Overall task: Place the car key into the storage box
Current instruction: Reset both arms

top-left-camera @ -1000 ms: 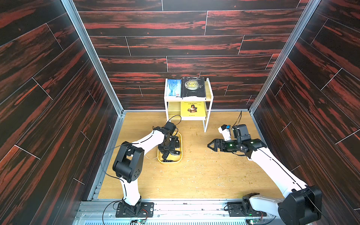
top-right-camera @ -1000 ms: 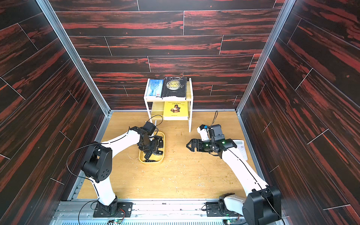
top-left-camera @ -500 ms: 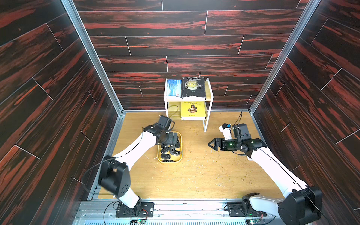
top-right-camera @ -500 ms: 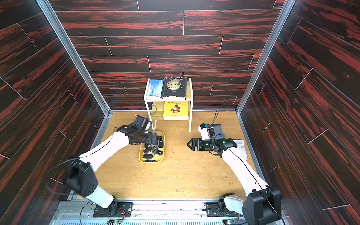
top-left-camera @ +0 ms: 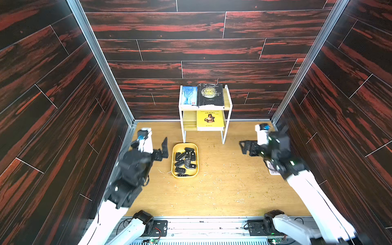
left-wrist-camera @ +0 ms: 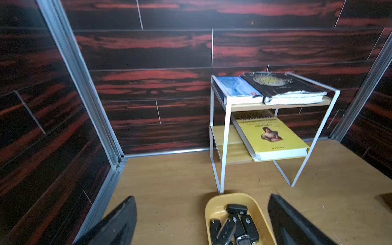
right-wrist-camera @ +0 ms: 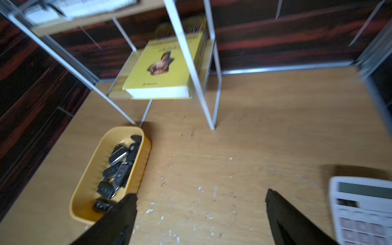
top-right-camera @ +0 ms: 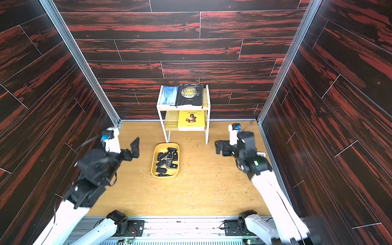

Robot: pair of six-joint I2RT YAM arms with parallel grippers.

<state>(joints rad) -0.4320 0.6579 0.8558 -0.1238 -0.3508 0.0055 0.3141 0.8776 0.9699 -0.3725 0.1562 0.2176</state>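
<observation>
Lying heaped in the yellow storage box [top-left-camera: 179,147], just in front of the white shelf [top-left-camera: 181,121], the black car keys [top-left-camera: 186,160] look light, rigid and smooth-shelled (slippery for hard pads, one would judge), best pinched across the flat faces at mid-body. The left gripper [top-left-camera: 162,150] and right gripper [top-left-camera: 246,148] hang either side, jaws spread wide, holding nothing.

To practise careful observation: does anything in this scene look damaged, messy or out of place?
The black book on the shelf's top tier has a torn, ragged cover edge. Pale crumbs litter the table beside the tray.
</observation>
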